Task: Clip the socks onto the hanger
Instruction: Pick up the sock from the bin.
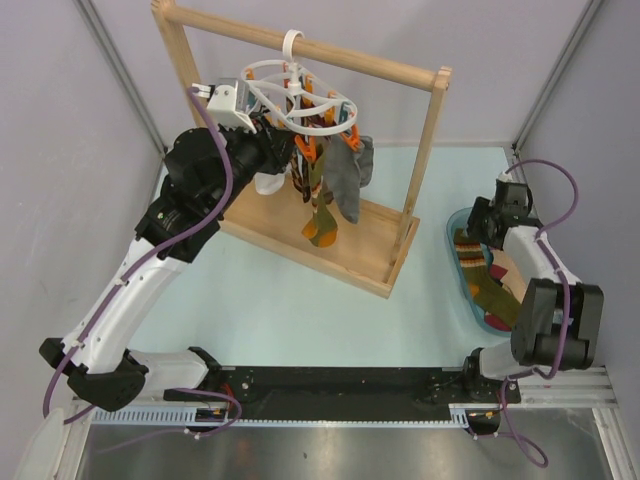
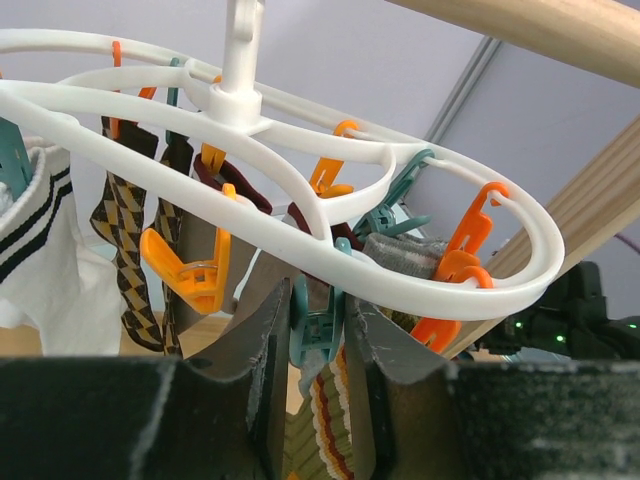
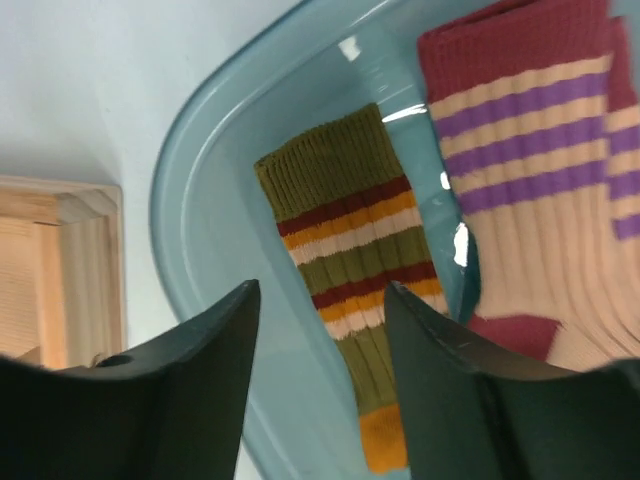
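While the hanger [image 1: 290, 95] hangs by its hook from the wooden rack [image 1: 385, 68] with several socks [image 1: 335, 185] clipped on, the left gripper [image 2: 318, 308] pinches a teal clip [image 2: 318, 340] on it. The right gripper [image 3: 322, 292] hovers with jaws apart above an olive striped sock [image 3: 345, 220] lying in the blue basin [image 3: 210, 200], gripping nothing.

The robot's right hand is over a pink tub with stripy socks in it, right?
No. The tub is see-through blue, not pink; the right wrist view shows it. The right gripper is over it, and stripy socks lie inside.
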`<state>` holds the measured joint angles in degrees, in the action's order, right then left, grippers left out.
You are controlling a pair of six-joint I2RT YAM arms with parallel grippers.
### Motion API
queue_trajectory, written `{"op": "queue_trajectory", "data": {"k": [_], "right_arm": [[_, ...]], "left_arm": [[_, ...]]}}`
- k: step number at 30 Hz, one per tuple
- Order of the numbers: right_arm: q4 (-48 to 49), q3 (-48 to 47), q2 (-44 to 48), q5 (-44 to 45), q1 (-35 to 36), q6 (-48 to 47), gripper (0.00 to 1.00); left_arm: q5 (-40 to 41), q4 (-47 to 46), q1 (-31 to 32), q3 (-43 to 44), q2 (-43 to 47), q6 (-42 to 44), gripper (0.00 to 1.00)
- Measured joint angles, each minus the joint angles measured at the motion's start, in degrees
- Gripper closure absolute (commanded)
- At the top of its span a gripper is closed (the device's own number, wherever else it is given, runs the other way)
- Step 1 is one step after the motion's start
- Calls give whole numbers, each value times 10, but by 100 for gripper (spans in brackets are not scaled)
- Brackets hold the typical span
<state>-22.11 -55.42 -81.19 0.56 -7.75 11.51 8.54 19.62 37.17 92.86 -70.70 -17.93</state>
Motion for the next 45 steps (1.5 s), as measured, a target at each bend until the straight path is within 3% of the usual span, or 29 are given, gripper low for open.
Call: {"op": "queue_trajectory", "data": {"k": [4, 15, 18, 23, 27, 31, 35, 45], "right_arm": [[36, 3, -57, -33, -6, -10, 53], [127, 3, -167, -30, -6, -11, 59], [151, 1, -184, -23, -6, -13, 65], [170, -4, -197, 2, -4, -15, 91], [169, -4, -195, 21, 5, -15, 93], [142, -2, -178, 32, 13, -15, 100], [106, 2, -128, 33, 15, -15, 100], [49, 3, 105, 6, 15, -15, 100]], "left_arm": [[3, 2, 0, 0, 2, 0, 98], [3, 3, 0, 0, 3, 0, 99], [3, 3, 1, 0, 3, 0, 98], [3, 3, 1, 0, 3, 0, 99], [3, 4, 1, 1, 3, 0, 99], [3, 6, 1, 3, 3, 0, 99], [3, 7, 1, 3, 3, 0, 99], [3, 10, 1, 7, 3, -1, 100]]}}
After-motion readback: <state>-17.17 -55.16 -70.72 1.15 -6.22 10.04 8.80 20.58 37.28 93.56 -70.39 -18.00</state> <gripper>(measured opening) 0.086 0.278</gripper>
